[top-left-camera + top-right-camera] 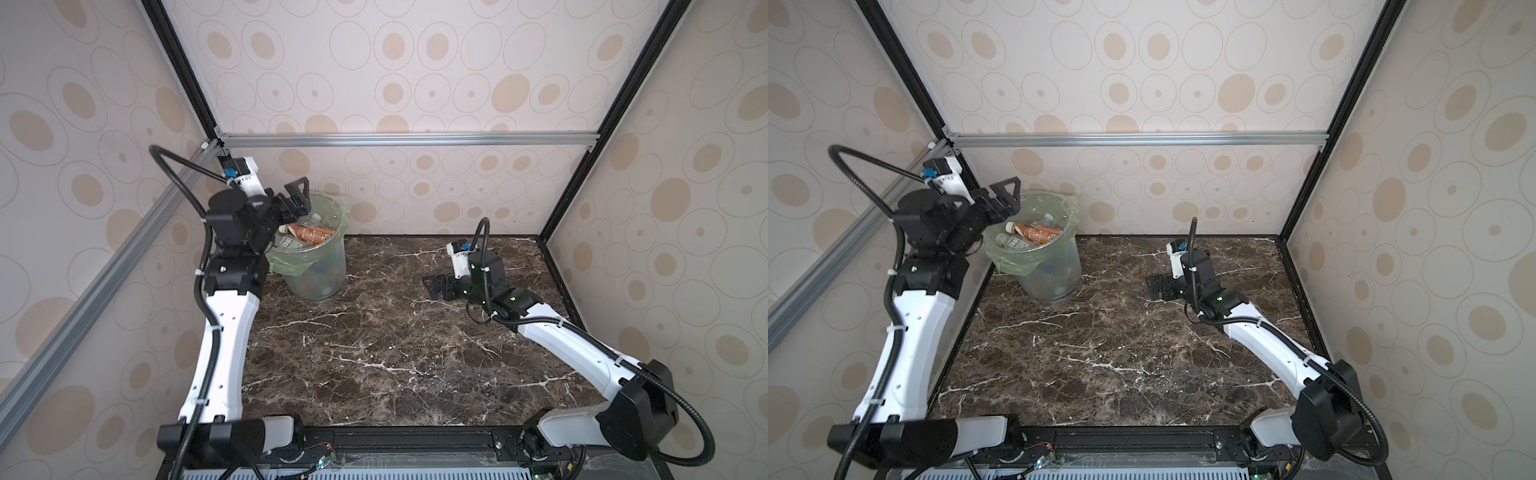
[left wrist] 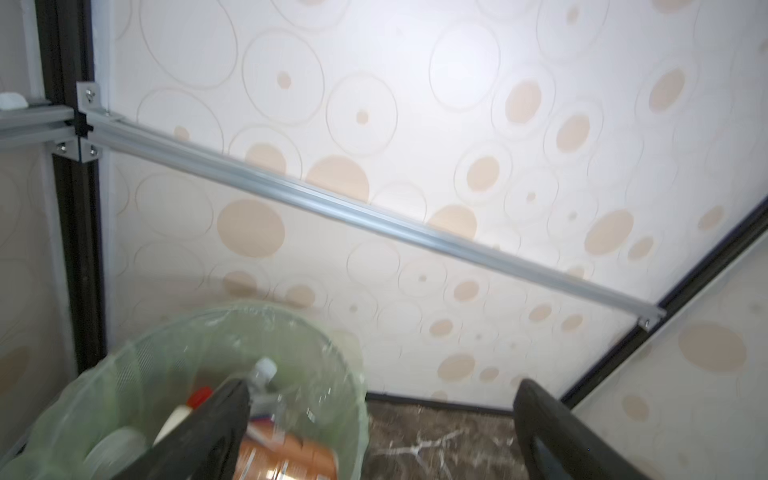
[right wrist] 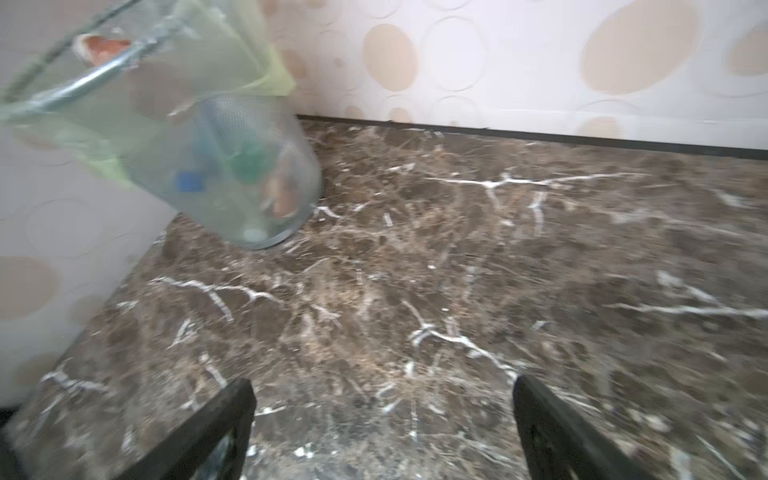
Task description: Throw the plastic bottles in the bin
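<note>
In both top views the left arm (image 1: 239,232) covers part of the left rim of the bin (image 1: 328,270), and the plastic bottles (image 1: 309,235) lower down are only coloured smudges through its wall, labels too small to read. In the left wrist view a finger (image 2: 208,432) of the left pincer (image 2: 380,390) hides some bottles and the frame edge crops the bin. The right wrist view shows the bin blurred and cropped
</note>
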`<action>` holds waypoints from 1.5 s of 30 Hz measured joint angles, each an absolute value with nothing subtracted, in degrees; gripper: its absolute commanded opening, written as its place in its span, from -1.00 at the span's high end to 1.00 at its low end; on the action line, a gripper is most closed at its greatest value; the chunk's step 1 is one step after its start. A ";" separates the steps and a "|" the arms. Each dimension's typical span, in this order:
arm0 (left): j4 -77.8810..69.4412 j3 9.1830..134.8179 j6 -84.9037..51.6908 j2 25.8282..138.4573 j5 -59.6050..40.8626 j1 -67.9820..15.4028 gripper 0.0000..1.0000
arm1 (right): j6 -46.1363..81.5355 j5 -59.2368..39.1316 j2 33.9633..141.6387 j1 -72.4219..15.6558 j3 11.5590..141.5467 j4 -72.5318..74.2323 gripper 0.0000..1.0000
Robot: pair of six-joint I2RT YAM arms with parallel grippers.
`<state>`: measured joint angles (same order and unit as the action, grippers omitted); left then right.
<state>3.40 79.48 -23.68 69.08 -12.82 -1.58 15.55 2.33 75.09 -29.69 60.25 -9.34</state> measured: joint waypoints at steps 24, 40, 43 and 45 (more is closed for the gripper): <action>-59.35 15.64 -2.85 77.93 27.92 -8.84 -0.98 | -0.60 35.22 76.14 -18.41 21.19 34.52 -1.00; -78.13 11.25 -1.30 90.96 17.58 -4.32 -0.98 | -2.57 24.91 88.33 -8.80 15.40 59.61 -0.97; -78.43 11.25 -1.28 90.96 17.06 -4.56 -0.98 | -0.71 22.90 88.97 -6.48 16.40 58.22 -0.97; -78.32 11.27 -1.28 90.96 16.93 -4.58 -0.98 | 0.08 21.67 88.82 -5.76 17.37 57.54 -0.97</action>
<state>-78.32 11.27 -1.28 90.96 16.93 -4.58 0.08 21.67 88.82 -5.76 17.37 57.54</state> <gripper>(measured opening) 0.992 0.983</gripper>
